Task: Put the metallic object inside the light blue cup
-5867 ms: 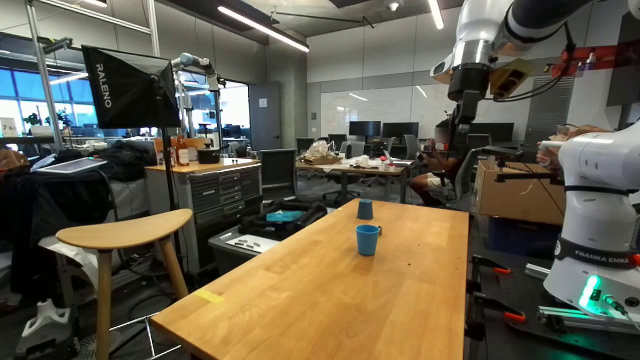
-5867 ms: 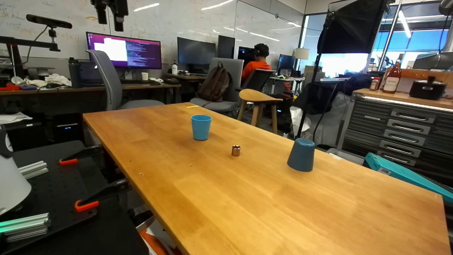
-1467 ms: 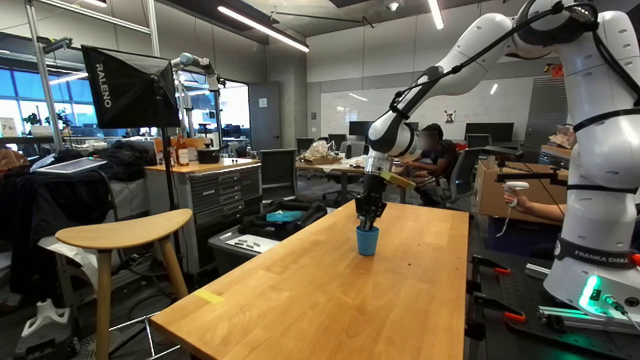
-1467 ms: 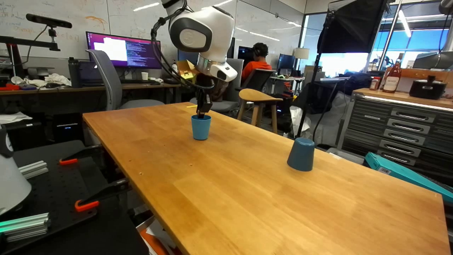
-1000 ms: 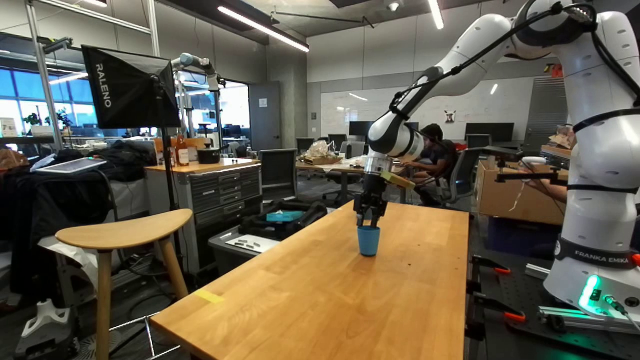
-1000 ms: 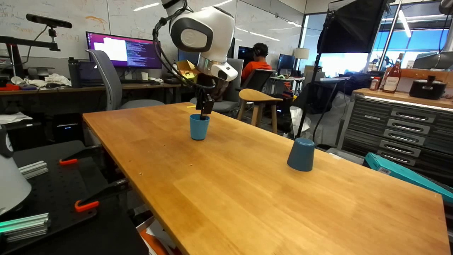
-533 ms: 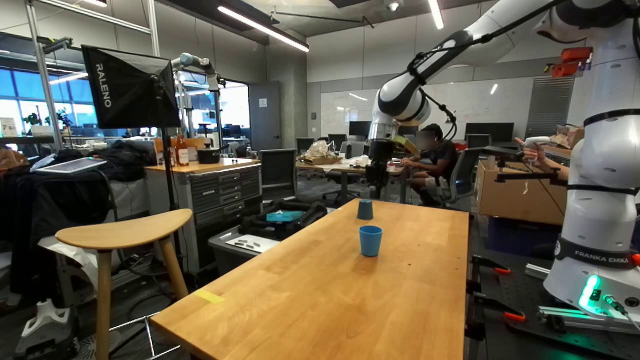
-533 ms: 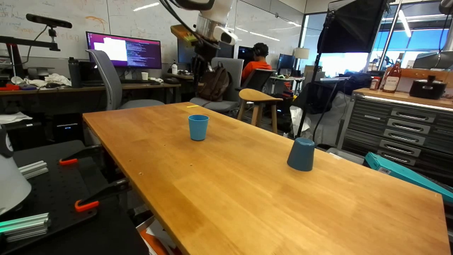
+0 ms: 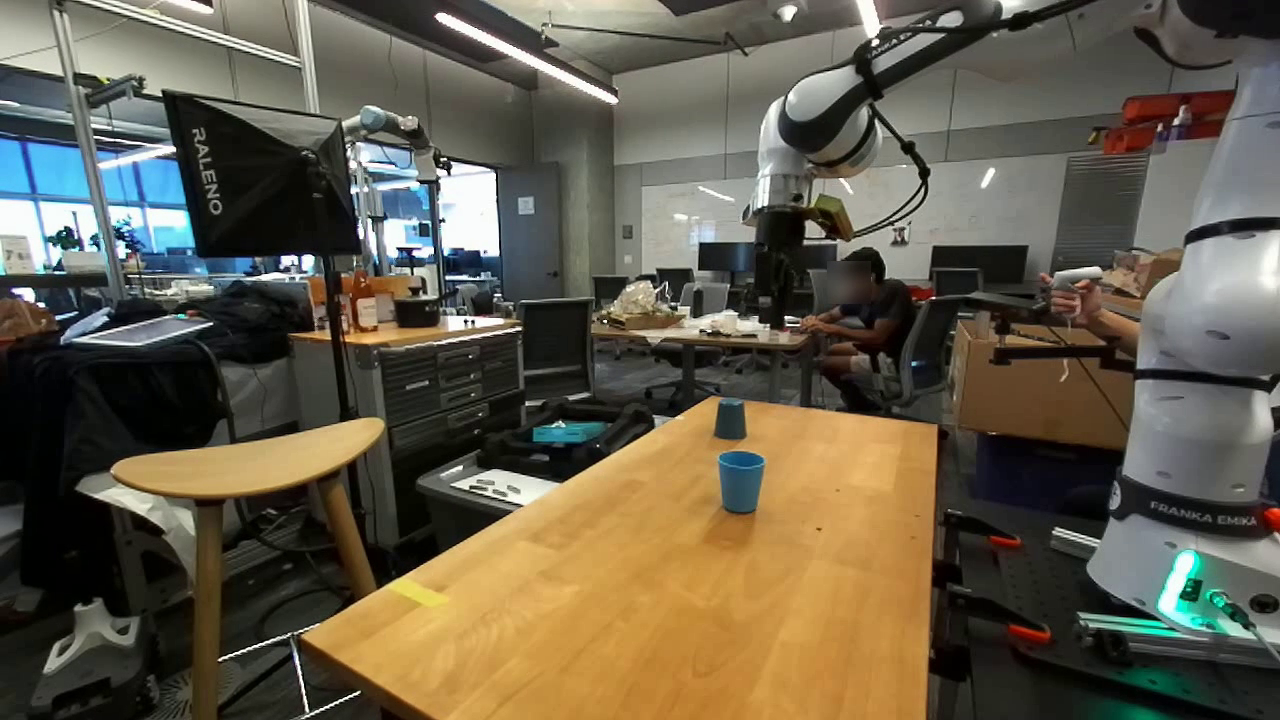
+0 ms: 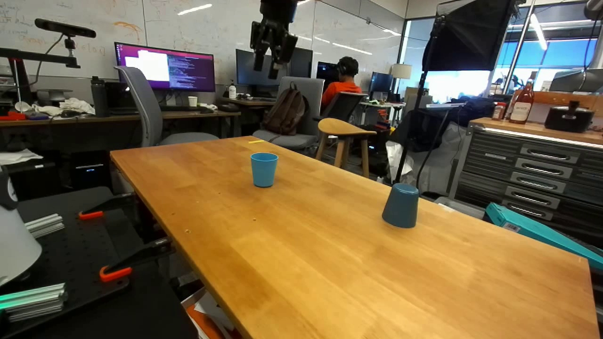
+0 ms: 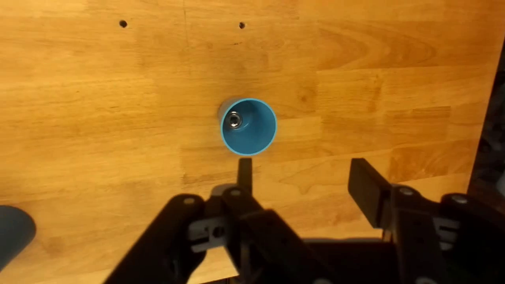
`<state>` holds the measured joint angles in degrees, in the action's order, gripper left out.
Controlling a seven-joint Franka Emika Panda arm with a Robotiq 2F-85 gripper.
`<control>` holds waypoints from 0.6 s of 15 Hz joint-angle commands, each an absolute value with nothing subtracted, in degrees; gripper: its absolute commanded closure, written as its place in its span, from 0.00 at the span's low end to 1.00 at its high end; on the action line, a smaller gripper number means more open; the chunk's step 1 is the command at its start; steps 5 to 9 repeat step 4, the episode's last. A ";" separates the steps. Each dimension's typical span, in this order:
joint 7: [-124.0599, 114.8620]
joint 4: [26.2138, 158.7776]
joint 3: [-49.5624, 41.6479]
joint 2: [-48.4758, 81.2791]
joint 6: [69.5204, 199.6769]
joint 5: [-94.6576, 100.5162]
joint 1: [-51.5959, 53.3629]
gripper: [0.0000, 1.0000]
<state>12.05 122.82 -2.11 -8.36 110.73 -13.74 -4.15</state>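
The light blue cup (image 9: pixel 741 483) stands upright with its mouth up on the wooden table; it also shows in an exterior view (image 10: pixel 264 170) and in the wrist view (image 11: pixel 258 136). The small shiny metallic object (image 11: pixel 234 120) is inside this cup, against its inner wall, in the wrist view. The cup wall hides it in both exterior views. My gripper (image 11: pixel 300 173) is open with nothing between its fingers. It hangs well above the table and apart from the cup, as an exterior view (image 10: pixel 267 68) shows.
A darker blue cup (image 10: pixel 401 205) stands upside down on the wooden table (image 10: pixel 301 263); it also shows in an exterior view (image 9: pixel 730 419) and partly in the wrist view (image 11: pixel 15 234). Clamps with orange tips (image 10: pixel 115 274) grip the table's edge beside the robot base.
The metallic object went from the tabletop between the cups into the light blue cup. The gripper opened at the cup's mouth, then rose away. The cup shifted slightly.
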 commanded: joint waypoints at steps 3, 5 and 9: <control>11.91 121.25 -4.00 -8.55 107.84 -11.12 -3.67 0.11; 11.92 121.10 -4.22 -8.55 107.54 -10.97 -3.75 0.04; 11.92 121.10 -4.22 -8.55 107.54 -10.97 -3.75 0.04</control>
